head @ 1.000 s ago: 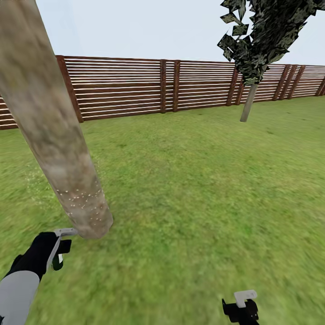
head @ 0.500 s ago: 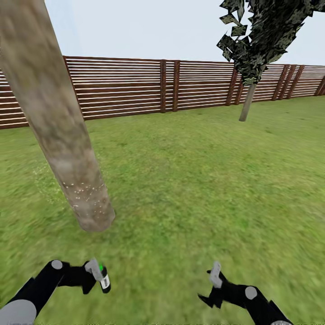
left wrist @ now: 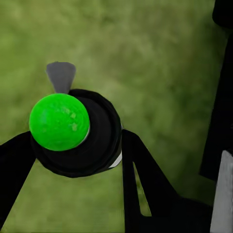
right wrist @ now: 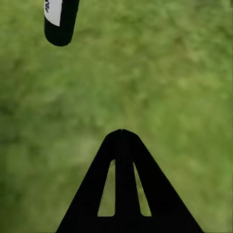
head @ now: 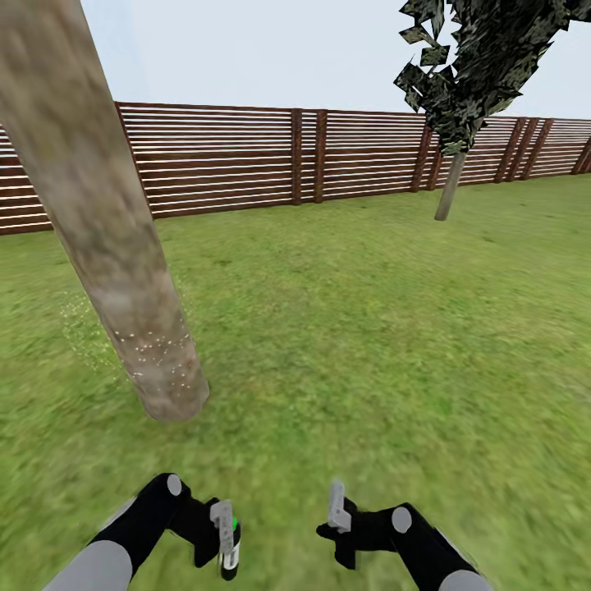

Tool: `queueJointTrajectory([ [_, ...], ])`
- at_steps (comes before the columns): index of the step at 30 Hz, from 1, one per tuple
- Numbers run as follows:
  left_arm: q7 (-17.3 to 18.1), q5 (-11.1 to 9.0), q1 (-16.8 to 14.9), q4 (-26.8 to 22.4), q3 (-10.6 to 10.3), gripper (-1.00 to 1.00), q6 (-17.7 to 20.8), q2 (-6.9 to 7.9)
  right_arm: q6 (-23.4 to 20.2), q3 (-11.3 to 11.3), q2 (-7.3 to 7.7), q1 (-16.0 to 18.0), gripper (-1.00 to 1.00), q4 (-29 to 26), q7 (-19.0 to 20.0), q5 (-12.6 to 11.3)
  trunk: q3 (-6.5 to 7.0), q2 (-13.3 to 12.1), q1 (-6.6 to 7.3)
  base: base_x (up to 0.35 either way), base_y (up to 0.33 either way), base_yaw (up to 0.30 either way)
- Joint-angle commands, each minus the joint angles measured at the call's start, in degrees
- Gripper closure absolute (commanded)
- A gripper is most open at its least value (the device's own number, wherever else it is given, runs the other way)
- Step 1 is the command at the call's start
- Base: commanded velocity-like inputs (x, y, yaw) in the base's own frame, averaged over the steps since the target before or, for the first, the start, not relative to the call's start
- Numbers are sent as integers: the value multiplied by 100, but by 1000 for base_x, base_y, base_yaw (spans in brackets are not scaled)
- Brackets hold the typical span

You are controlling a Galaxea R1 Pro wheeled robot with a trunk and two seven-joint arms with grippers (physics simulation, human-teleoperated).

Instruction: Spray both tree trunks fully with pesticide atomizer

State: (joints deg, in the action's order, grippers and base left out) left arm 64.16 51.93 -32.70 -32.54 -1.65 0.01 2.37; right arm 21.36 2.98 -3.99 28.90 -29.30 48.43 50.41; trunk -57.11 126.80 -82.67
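A thick, pale mottled tree trunk [head: 115,246] leans at the left of the head view, with white specks on its lower part near the grass. My left gripper [head: 223,532] is low in front of it, shut on the pesticide atomizer [head: 232,552], a small black sprayer with a pale band. In the left wrist view the atomizer [left wrist: 77,133] shows its green top between the fingers of the left gripper [left wrist: 73,155]. My right gripper [head: 336,505] hangs beside it, shut and empty, fingers together [right wrist: 121,141]. The atomizer's base [right wrist: 60,22] shows in the right wrist view.
Green lawn [head: 369,328] stretches to a brown slatted fence [head: 312,156]. A farther tree [head: 472,74] with a dark crown and a pale leaning stem [head: 450,189] stands at the right by the fence.
Both arms have swung in toward the middle, the left one also lower. The left gripper has carried the atomizer right and away from the trunk's base; the right gripper has moved left.
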Motion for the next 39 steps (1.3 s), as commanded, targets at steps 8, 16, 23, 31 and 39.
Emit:
queueJointTrajectory([
  [8,-28,580,-4,-26,-6,100,-28,-546,-8,-210,-377,1,100,-340,423,-5,0,0,0,0,0,0],
  [16,-68,525,34,20,-481,100,-54,-590,-5,-210,-383,1,100,-357,415,-10,0,0,0,0,0,0],
  [23,-351,487,53,35,-487,100,-38,-765,-1,-210,-394,1,100,-357,413,-14,0,0,0,0,0,0],
  [31,-579,489,65,45,-486,100,-37,-979,-1,-210,-401,1,100,-352,413,-14,0,0,0,0,0,0],
  [39,-583,491,70,148,-492,100,-57,-1065,-1,-210,-401,1,100,-356,413,-14,0,0,0,0,0,0],
])
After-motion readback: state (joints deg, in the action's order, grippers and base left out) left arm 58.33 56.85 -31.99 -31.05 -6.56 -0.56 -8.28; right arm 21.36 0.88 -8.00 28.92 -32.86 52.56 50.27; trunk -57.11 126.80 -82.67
